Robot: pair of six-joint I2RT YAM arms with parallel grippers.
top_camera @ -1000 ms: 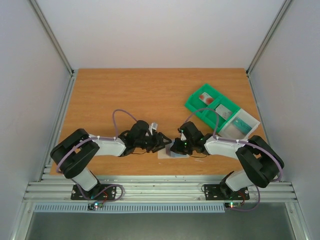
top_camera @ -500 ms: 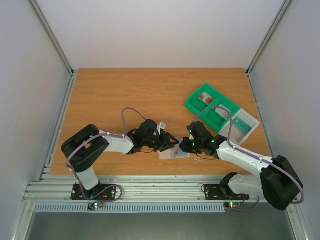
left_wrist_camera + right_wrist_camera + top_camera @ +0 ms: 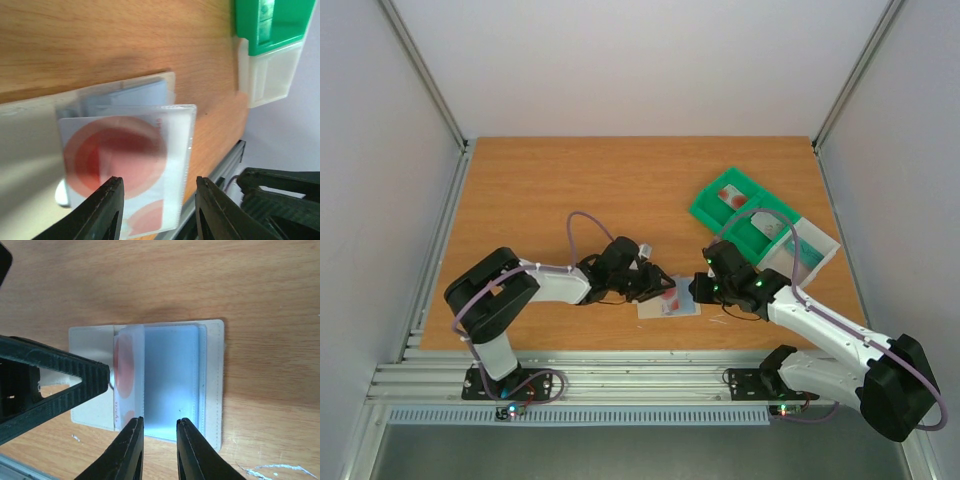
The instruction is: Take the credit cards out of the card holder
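The pale card holder point(image 3: 682, 309) lies open on the table near the front edge, between my two grippers. In the left wrist view a clear sleeve holding a pinkish-red card point(image 3: 115, 155) stands up from the holder point(image 3: 30, 130), with a blue-grey card point(image 3: 135, 95) behind it. My left gripper point(image 3: 658, 290) is open point(image 3: 159, 210), with the sleeve just beyond its fingertips. In the right wrist view the holder point(image 3: 212, 380) shows a blue-grey card point(image 3: 170, 380) and the red card point(image 3: 124, 380) edge-on. My right gripper point(image 3: 698, 290) hovers slightly open point(image 3: 159, 450) over the blue-grey card. No teal card shows in the holder.
A bright green compartment tray point(image 3: 745, 210) with a white end section point(image 3: 800, 250) stands at the right, also in the left wrist view point(image 3: 270, 25). The metal rail point(image 3: 640, 380) runs along the table's front edge, close in front of the holder.
The left gripper moved right onto the holder, and a sleeve with the red card now stands lifted. The right arm stretched out and its gripper drew back to the holder's right edge.
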